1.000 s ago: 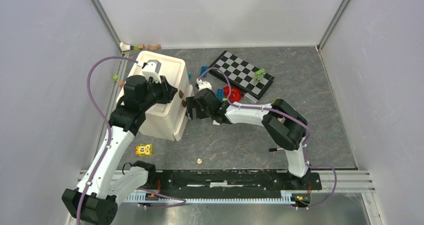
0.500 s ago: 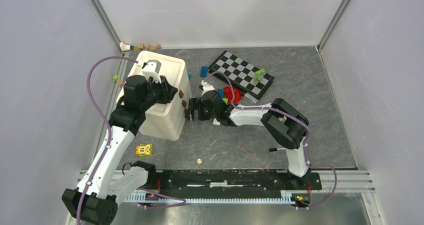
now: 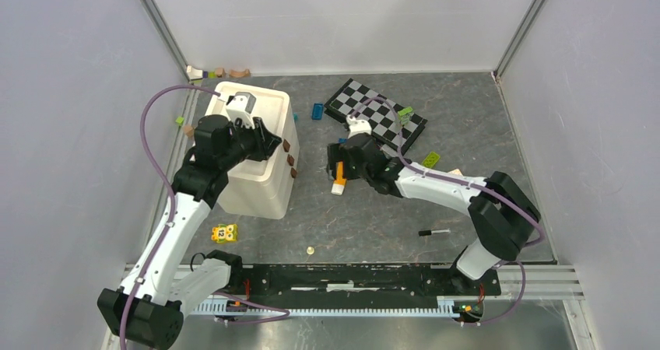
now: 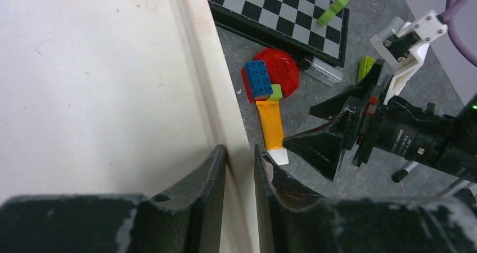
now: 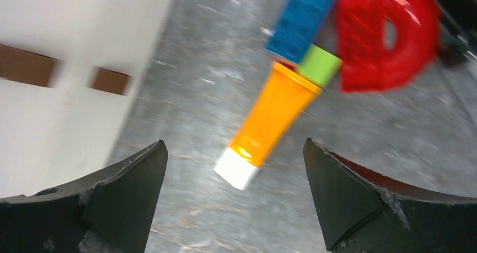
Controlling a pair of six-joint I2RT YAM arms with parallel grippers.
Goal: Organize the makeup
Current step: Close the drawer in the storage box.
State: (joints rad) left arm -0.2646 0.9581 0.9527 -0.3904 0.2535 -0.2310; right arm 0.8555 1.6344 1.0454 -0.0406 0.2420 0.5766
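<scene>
The orange tube [image 3: 339, 181] with a white cap lies on the grey floor right of the white bin [image 3: 257, 187]. It also shows in the left wrist view [image 4: 270, 126] and the right wrist view [image 5: 273, 115]. My right gripper [image 3: 335, 169] hangs open just above it, with its fingers [image 5: 135, 174] on either side of the cap end and not touching it. My left gripper [image 3: 265, 144] is shut on the bin's rim [image 4: 236, 135]. A thin black pencil [image 3: 433, 232] lies at the front right. A clear tube [image 4: 322, 70] lies by the checkerboard.
The checkerboard [image 3: 377, 115] lies at the back with green bricks [image 3: 430, 160] near it. A green brick [image 4: 281, 76] and a blue brick [image 4: 259, 78] touch the tube's far end. A yellow toy [image 3: 224, 232] and a small coin-like disc [image 3: 310, 250] lie at the front.
My right gripper has pulled away from the bin's side, moved right and now hangs over the orange tube. Its elbow has swung to the right. The left arm has not moved.
</scene>
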